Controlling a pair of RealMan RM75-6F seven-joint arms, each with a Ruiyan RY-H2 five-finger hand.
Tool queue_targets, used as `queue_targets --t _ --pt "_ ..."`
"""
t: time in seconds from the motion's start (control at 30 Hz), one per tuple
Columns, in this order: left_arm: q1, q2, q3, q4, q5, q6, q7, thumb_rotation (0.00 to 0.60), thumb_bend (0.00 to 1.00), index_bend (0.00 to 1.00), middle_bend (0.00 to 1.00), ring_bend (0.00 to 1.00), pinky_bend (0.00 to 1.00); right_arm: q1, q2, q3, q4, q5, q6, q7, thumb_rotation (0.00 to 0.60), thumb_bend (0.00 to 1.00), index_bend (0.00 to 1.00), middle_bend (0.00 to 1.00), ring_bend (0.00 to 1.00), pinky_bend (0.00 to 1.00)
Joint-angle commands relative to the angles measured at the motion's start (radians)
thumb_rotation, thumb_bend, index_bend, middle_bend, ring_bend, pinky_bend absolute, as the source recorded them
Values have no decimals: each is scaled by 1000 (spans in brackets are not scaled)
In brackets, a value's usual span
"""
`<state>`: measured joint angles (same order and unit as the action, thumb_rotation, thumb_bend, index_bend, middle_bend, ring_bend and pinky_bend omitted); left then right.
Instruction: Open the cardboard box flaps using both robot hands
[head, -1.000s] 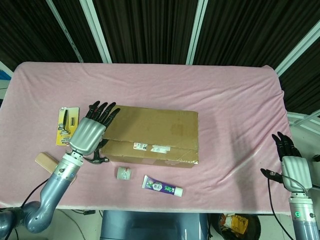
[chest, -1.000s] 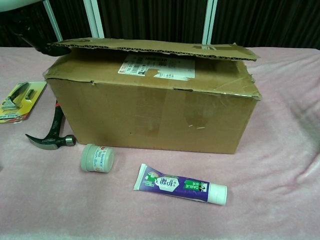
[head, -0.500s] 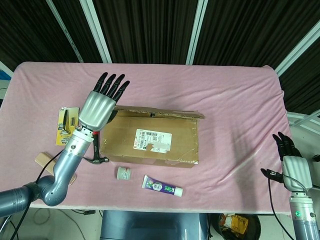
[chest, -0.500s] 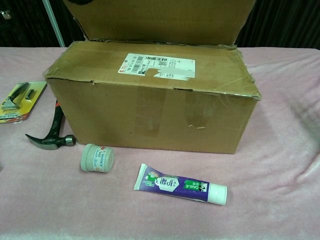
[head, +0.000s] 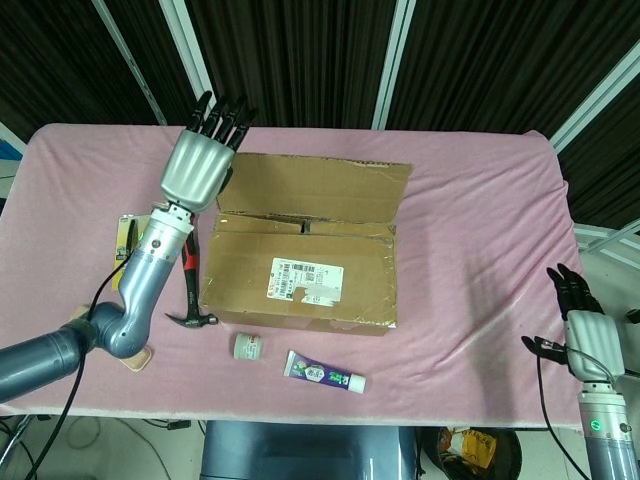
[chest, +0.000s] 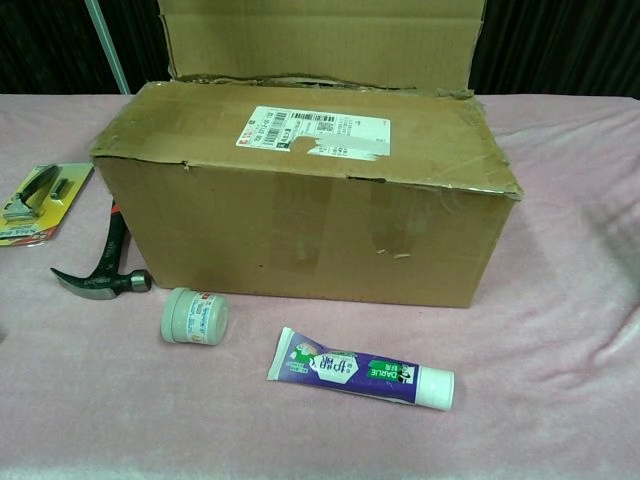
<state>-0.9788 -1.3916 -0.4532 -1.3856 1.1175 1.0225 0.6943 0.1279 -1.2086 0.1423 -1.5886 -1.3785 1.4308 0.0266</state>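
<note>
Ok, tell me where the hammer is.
The hammer lies on the pink cloth just left of the cardboard box, between it and the yellow blister pack.

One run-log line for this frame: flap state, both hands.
far flap: folded back | near flap: closed | left hand: open, at far flap's left edge | right hand: open, away from box

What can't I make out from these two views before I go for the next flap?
- Box interior: the near flap with the label lies closed over the cardboard box in both views.
- Left hand: outside the chest view; the head view shows only its back, so contact with the far flap is unclear.
- Right hand: outside the chest view.
- Hammer: its handle end runs behind the box in the chest view.
</note>
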Motion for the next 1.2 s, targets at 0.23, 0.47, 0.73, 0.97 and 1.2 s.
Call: queue_targets --t 0.23,0.47,0.73,0.97,1.2 --pt "-118 -86 -2 193 -48 -48 -14 600 305 0 0 0 0 1 4 4 -2 18 -14 9 600 201 0 0 0 233" --pt "-22 6 38 23 -31 25 -99 600 186 0 0 0 0 -1 11 5 -9 23 -16 18 600 202 0 0 0 233" --pt "292 266 194 -335 108 241 -270 600 168 0 0 0 0 11 44 28 -73 19 -5 -10 600 202 0 0 0 233" --pt "480 338 308 -355 211 388 -406 600 168 0 0 0 0 38 92 71 -174 57 -20 -63 600 202 0 0 0 233" --pt "606 328 371 -325 225 472 -518 600 168 0 0 0 0 88 136 132 -277 103 -61 -75 600 203 0 0 1 233"
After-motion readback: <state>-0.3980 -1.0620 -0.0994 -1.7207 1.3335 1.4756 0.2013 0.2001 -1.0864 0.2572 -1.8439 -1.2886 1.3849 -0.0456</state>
